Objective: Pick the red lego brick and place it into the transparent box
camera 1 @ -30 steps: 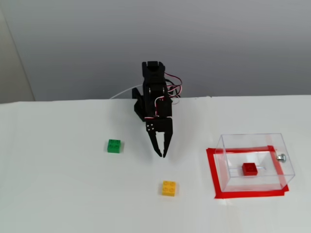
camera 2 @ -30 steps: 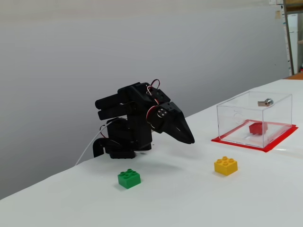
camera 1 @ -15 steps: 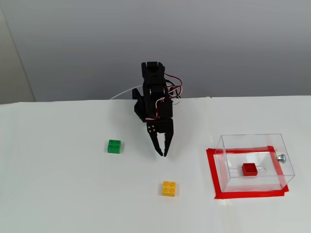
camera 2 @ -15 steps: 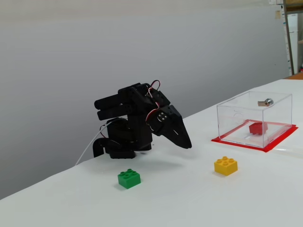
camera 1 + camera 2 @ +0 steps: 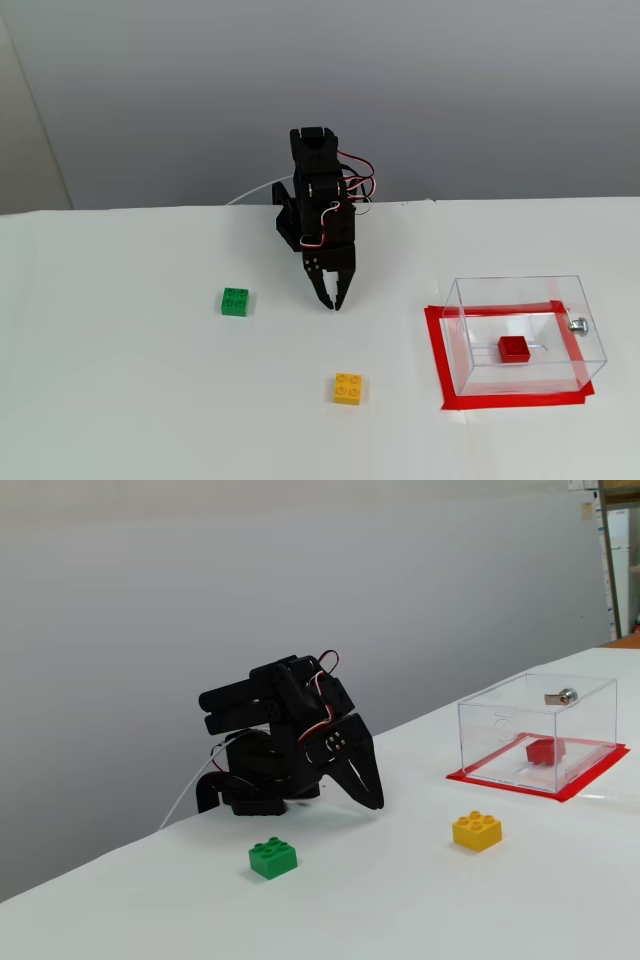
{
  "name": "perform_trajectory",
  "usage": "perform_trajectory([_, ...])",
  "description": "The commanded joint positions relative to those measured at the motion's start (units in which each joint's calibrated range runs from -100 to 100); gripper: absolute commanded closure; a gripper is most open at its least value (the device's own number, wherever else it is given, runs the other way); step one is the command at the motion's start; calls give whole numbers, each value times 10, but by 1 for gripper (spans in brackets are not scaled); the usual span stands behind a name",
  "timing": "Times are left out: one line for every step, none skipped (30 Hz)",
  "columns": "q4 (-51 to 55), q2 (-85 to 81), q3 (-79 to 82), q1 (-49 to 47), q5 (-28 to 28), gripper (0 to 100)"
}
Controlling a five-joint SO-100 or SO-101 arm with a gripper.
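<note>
The red lego brick (image 5: 514, 349) (image 5: 541, 750) lies inside the transparent box (image 5: 485, 290) (image 5: 495, 730), on its floor. The box stands at the right on a red tape rectangle (image 5: 436, 350) (image 5: 600, 770) and has a small silver knob (image 5: 578, 323) (image 5: 566, 695) on one side. My black gripper (image 5: 333, 303) (image 5: 375, 802) hangs folded down near the arm's base, tips close to the table, well left of the box. Its jaws look closed with nothing between them.
A green brick (image 5: 235, 301) (image 5: 273, 858) lies left of the gripper. A yellow brick (image 5: 348, 388) (image 5: 478, 830) lies in front, between gripper and box. The white table (image 5: 120, 400) meets a grey wall behind the arm.
</note>
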Motion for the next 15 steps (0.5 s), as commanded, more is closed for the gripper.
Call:
perform_trajectory([3,-6,-9,5,2,99])
perform_trajectory([3,-5,-10,5,2,99])
perform_trajectory([2,-5,-10,5,2,98])
perform_trajectory([1,-5,-10,5,2,99])
perform_trajectory([1,-5,-10,5,2,99])
perform_trajectory([1,-5,-10,5,2,99])
perform_trajectory([1,-5,-10,5,2,99])
perform_trajectory([1,-5,-10,5,2,99])
perform_trajectory([1,-5,-10,5,2,99])
perform_trajectory([1,-5,-10,5,2,99])
perform_trajectory([1,-5,-10,5,2,99])
perform_trajectory([1,-5,-10,5,2,99])
perform_trajectory([1,-5,-10,5,2,99])
perform_trajectory([1,-5,-10,5,2,99])
perform_trajectory([1,-5,-10,5,2,99])
